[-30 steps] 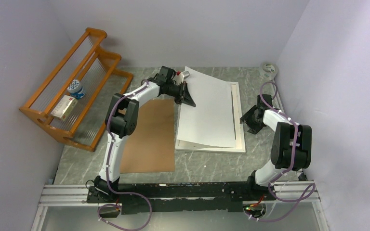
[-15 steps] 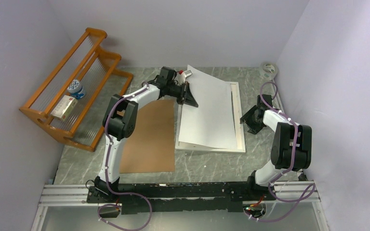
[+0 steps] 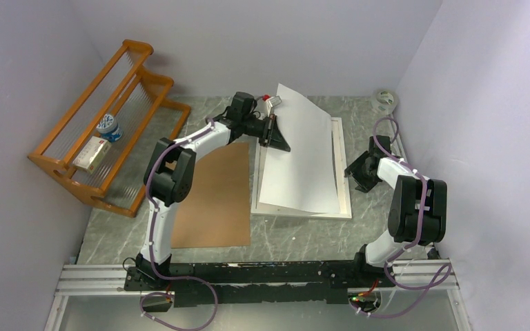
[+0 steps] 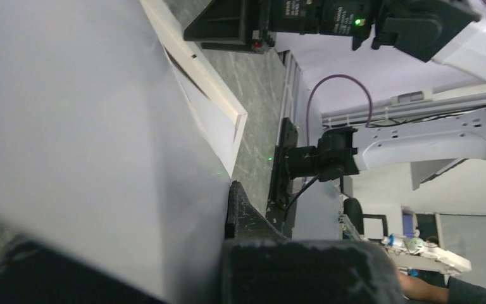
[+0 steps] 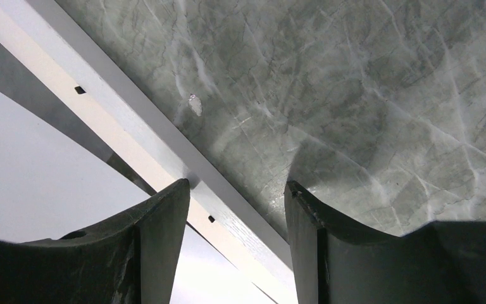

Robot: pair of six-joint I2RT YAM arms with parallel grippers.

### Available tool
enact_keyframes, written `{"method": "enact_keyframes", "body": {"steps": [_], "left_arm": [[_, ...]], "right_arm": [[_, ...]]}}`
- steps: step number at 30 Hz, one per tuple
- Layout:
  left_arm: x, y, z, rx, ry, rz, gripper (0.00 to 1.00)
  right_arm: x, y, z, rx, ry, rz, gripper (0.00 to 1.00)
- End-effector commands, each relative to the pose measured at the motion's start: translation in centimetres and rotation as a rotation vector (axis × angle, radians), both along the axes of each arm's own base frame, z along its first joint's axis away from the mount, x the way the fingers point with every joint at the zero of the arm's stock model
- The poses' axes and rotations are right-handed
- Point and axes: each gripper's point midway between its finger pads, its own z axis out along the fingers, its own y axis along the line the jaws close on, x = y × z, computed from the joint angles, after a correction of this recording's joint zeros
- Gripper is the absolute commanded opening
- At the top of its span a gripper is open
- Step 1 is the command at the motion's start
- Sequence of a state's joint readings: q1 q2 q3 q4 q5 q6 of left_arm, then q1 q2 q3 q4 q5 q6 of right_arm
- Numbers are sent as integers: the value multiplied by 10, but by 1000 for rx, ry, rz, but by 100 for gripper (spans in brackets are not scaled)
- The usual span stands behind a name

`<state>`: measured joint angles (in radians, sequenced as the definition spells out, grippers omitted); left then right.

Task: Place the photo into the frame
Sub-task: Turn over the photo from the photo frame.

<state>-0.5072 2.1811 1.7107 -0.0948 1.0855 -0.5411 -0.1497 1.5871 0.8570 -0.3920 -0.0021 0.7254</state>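
Note:
The photo (image 3: 303, 158) shows only its plain white back; it leans tilted over the white frame (image 3: 343, 172), which lies flat on the table. My left gripper (image 3: 278, 136) is shut on the photo's left edge and holds that side up off the frame. In the left wrist view the sheet (image 4: 88, 126) fills the left half, pinched at my left gripper (image 4: 229, 212), with the frame's rail (image 4: 212, 101) beyond. My right gripper (image 3: 357, 172) stands open at the frame's right side. Its fingers (image 5: 164, 240) straddle the white rail (image 5: 133, 145) without closing on it.
A brown backing board (image 3: 214, 200) lies flat left of the frame. An orange wooden rack (image 3: 103, 138) with a tin and a box stands at the far left. A tape roll (image 3: 386, 98) sits at the back right corner.
My left gripper has raised the photo's left edge and carried it rightward, so the sheet tilts more steeply over the frame. The right arm has stayed still.

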Motion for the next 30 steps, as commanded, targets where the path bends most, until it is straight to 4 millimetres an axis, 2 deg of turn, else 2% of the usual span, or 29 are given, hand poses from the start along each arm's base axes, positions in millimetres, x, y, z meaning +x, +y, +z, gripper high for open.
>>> {"method": "enact_keyframes", "body": {"steps": [1, 9, 16, 19, 22, 27, 30], "left_arm": [[-10, -5, 55, -114, -60, -50, 2], [-21, -9, 104, -232, -32, -86, 3], [-12, -19, 96, -261, 17, -106, 2], [-3, -21, 72, -207, 41, -83, 3], [7, -19, 33, -127, 120, -50, 2], [29, 2, -40, -43, 342, 59, 3], [33, 14, -65, 2, 397, 94, 3]], "right_arm": [[-2, -8, 6, -34, -13, -11, 60], [-2, -10, 4, -35, -6, -23, 60], [-4, -12, 6, -41, -3, -23, 60], [-6, -13, 6, -48, 1, -24, 60], [-8, -14, 5, -48, 3, -26, 60], [-9, -14, 4, -44, 2, -30, 60], [-10, -15, 4, -45, 2, -31, 60]]}}
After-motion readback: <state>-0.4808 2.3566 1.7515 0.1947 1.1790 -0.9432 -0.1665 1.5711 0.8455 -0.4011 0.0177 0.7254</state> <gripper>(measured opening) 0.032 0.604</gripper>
